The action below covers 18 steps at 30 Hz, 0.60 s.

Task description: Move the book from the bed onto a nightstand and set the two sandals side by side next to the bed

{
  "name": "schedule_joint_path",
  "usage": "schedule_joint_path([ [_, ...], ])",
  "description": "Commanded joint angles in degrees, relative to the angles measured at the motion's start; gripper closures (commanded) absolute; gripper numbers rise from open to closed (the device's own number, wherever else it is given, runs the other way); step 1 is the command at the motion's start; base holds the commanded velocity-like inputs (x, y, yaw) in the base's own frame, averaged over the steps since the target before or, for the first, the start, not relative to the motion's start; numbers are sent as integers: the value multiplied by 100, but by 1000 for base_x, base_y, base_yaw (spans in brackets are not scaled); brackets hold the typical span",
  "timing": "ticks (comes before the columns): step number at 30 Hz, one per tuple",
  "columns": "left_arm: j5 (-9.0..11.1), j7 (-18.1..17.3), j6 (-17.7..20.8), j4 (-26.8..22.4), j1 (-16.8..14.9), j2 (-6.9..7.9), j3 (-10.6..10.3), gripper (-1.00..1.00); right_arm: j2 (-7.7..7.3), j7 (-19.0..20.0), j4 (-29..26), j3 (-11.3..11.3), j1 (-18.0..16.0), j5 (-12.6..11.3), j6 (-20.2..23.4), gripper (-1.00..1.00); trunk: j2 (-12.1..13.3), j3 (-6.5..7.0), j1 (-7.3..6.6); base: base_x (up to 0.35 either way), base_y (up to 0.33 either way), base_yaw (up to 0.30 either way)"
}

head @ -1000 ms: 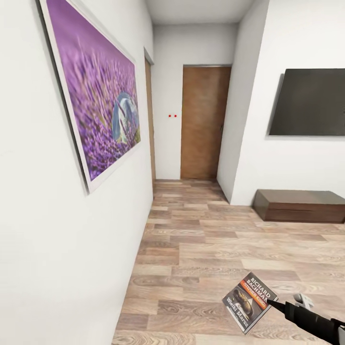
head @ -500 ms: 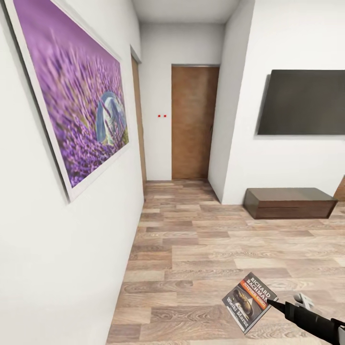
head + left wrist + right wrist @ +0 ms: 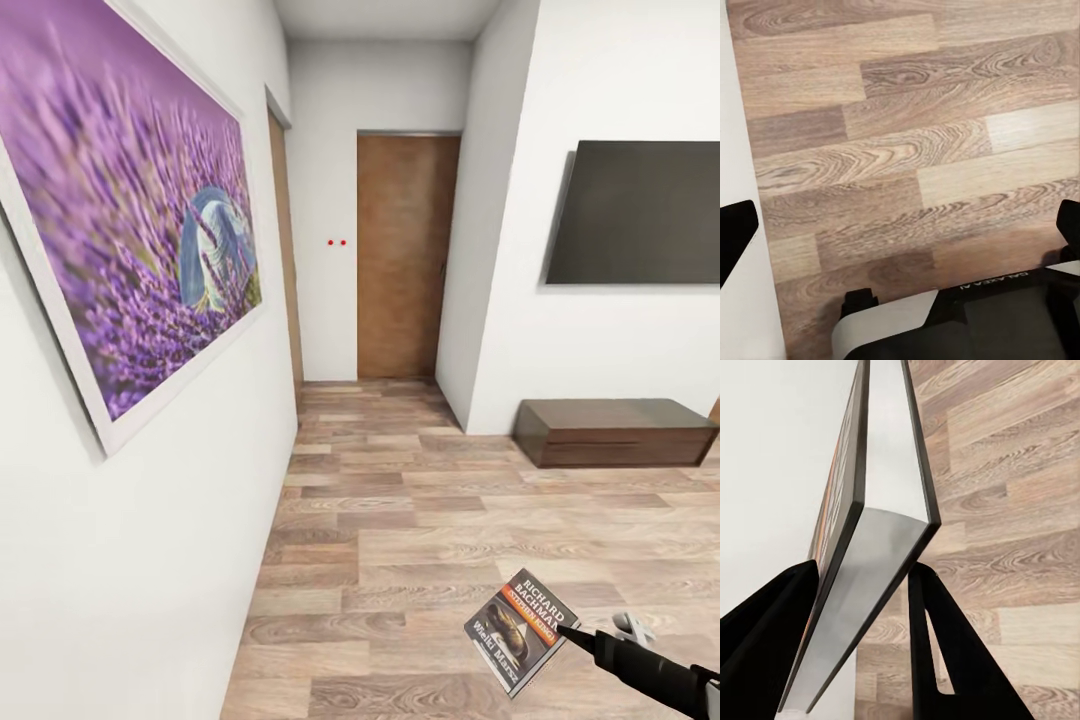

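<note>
The right end effector point(image 3: 572, 632) pinches the book point(image 3: 522, 629) by its corner, cover up, above the floor point(image 3: 420, 520). The left end effector point(image 3: 900, 247) is spread wide with nothing in it.

The book point(image 3: 522, 630) is where the readable stuff is: the head view shows its cover with "RICHARD BACHMAN" in white capitals across the top, then an orange band under that with smaller lettering that looks like "STEPHEN KING", though it's pretty tiny. There's also white lettering across the lower part of the cover, reading "Wielki Marsz". In the left wrist view, some small pale letters sit on the robot's dark body point(image 3: 975, 322), mirrored or upside down, maybe "GALAXEA", can't say for sure.
</note>
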Motion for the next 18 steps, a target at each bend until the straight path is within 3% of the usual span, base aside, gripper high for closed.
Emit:
schedule_joint_path([
  [1, -38, 6, -27, 6, -4, 1, -25, -100, 2, 30, 14, 12, -9, -63, 60, 100, -8, -7, 6, 328, 0, 0],
  [6, -38, 8, -25, 6, -4, 1, -26, -100, 2, 30, 14, 12, -11, -63, 60, 100, -8, -7, 6, 328, 0, -21],
  [18, -38, 6, -24, 6, -4, 1, -26, -100, 2, 30, 14, 12, -11, -63, 60, 100, -8, -7, 6, 328, 0, -120],
])
